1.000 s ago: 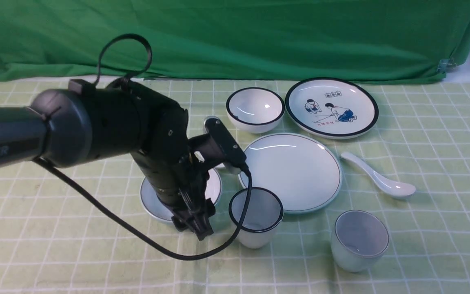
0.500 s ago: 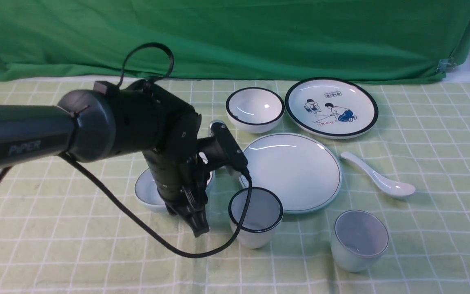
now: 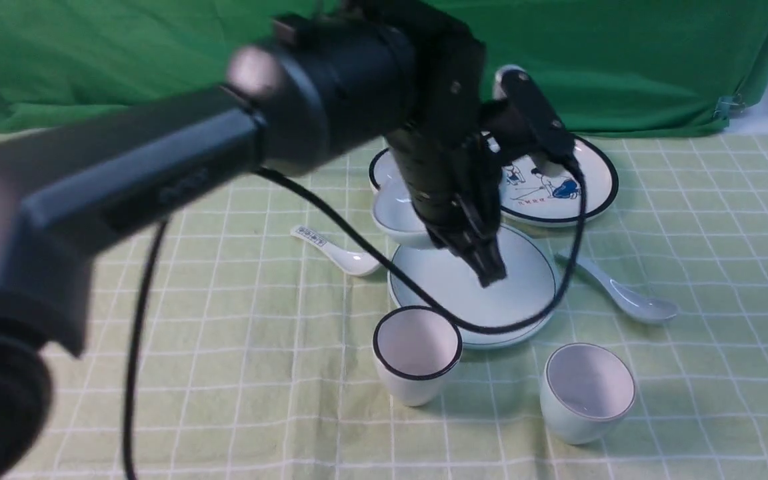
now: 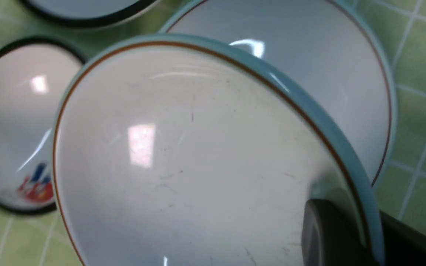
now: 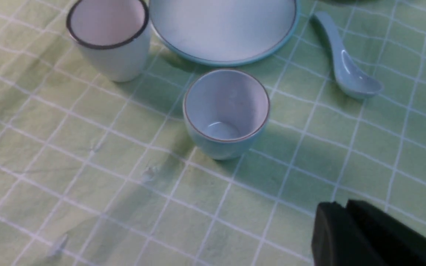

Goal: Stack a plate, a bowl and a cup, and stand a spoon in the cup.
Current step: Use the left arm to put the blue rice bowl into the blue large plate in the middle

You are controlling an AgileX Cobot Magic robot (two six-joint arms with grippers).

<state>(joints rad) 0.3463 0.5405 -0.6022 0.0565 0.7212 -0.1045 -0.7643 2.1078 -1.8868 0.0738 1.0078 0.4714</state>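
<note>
Left tool [image 3: 487,269], bowl [image 3: 394,217] now over plate [image 3: 524,293]

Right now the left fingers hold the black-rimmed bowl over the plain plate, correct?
No. The left fingers hold the pale blue bowl with the thin rim line, not the black-rimmed one; the left wrist view shows it. It is over the plain plate.
</note>
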